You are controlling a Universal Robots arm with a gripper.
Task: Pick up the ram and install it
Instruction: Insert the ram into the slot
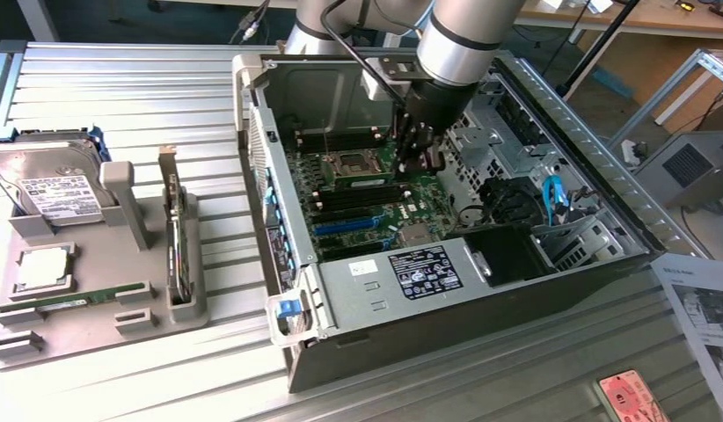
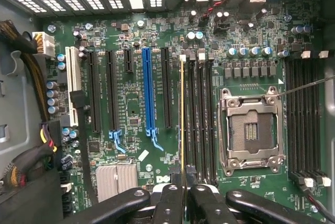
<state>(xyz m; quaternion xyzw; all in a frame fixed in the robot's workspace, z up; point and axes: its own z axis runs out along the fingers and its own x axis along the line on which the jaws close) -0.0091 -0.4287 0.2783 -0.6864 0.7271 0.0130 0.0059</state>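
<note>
- The pincer point(image 2: 183, 195) is closed almost all the way. It pinches the ram point(image 2: 181, 119) by its thin top edge.
- In the wrist view the ram shows edge-on, as a thin yellow-green line.
- The ram runs the same way as the black memory slots point(image 2: 201, 119), just beside them. It lies between them and the blue slot point(image 2: 148, 93).
- I cannot tell if the ram touches a slot.
- The silver chip socket point(image 2: 251, 132) is on the far side of those black slots from the ram.
- In the exterior view the arm reaches down into the open computer case point(image 1: 361, 299). The pincer point(image 1: 418, 158) is at about 1 o'clock over the green board point(image 1: 374, 189).
- A gray tray point(image 1: 91, 325) lies on the desk point(image 1: 139, 88), at about 9 o'clock from the case.
- A hard drive point(image 1: 51, 189) stands at 11 o'clock on the tray. A green stick point(image 1: 74, 300) lies at 6 o'clock from it. A card with a metal bracket point(image 1: 174, 237) stands at the tray's 3 o'clock side.
</note>
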